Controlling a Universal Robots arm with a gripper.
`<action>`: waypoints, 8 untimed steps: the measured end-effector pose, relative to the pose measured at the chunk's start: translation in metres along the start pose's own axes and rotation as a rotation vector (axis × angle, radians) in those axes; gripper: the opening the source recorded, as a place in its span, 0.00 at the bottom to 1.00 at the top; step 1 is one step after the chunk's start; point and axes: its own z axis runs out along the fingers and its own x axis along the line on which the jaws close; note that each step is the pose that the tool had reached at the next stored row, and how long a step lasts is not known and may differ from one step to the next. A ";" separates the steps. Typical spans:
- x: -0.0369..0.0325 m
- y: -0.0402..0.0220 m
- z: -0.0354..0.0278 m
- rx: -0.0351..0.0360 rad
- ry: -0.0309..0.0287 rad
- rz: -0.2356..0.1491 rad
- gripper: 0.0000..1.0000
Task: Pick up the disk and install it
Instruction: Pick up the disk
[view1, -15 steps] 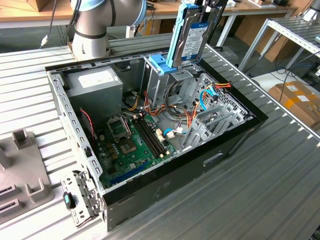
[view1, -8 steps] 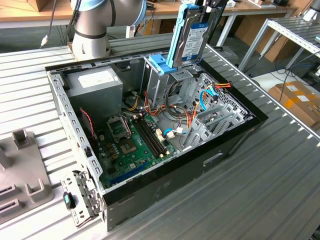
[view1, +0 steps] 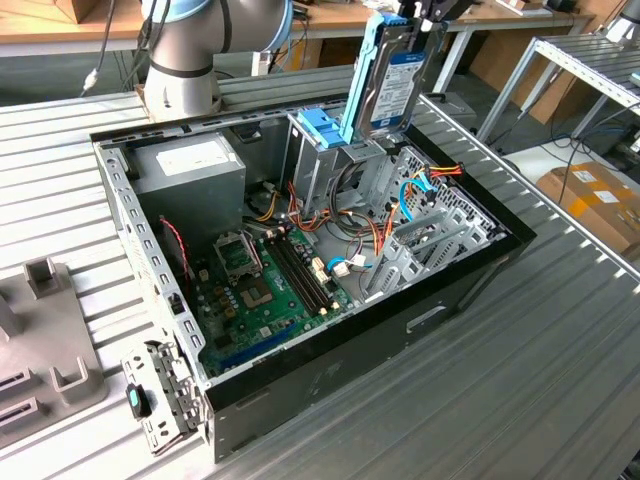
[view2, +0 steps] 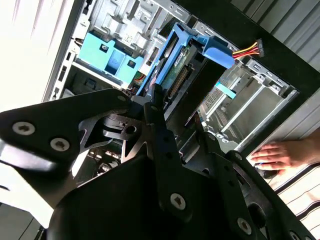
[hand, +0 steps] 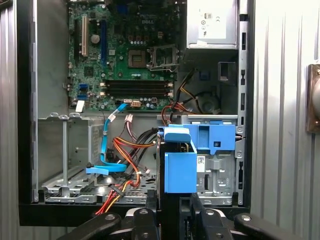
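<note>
The gripper (hand: 172, 212) is squeezing the disk (view1: 388, 75) tight. It holds it up on its edge, in the air over the open computer case (view1: 330, 370). Picking up is done, but the disk is not in yet. The metal cage (view1: 308, 170) with the blue bracket (view1: 322, 128) sits just below. Wires (hand: 125, 152) crowd nearby, and a person's hand (view2: 280, 152) rests by the case.

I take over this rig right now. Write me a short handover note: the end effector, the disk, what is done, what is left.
End effector: shut on the disk, holding it upright in the air.
Disk: over the open computer case, just above the metal cage and beside its blue bracket.
Done: pick-up.
Left: install; the disk is not yet seated in the case.
Caution: a person's hand rests beside the case in the second wrist view.
</note>
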 end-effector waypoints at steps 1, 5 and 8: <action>0.0034 0.0000 0.0000 0.0000 0.0001 0.000 0.35; 0.0112 0.0000 0.0002 0.0000 0.0001 0.000 0.35; 0.0179 -0.0001 0.0004 0.0000 -0.0001 0.000 0.35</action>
